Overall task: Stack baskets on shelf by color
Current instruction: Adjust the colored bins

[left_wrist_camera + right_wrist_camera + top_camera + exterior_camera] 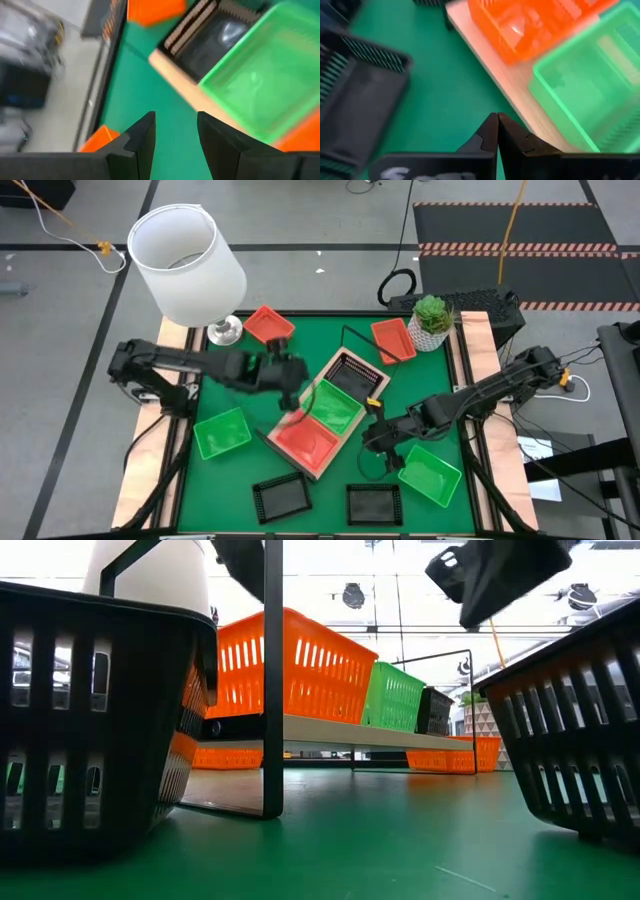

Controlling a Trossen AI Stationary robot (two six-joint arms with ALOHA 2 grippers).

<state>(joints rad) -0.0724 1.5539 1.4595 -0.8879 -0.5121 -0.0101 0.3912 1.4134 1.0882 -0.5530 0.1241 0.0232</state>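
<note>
High view: two black baskets (280,498) are seen nearest on the green mat (245,470). Beyond them the shelf (272,438) is loaded with an orange (308,442), a green (335,408) and a black basket (352,371). The left gripper (290,392), jaws apart and empty, is held above the shelf, and the right gripper (372,438), jaws together, is held beside it.

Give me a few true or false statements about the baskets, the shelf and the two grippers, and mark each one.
1. The shelf holds three baskets: orange, green and black. True.
2. The right gripper is shut on a green basket. False: its fingers are shut on nothing, beside the shelf.
3. The left gripper has its fingers apart with nothing between them. True.
4. All three green baskets are on the shelf. False: one green basket lies on the mat at the left, another at the right.
5. Two black baskets lie on the mat along its near edge. True.
</note>
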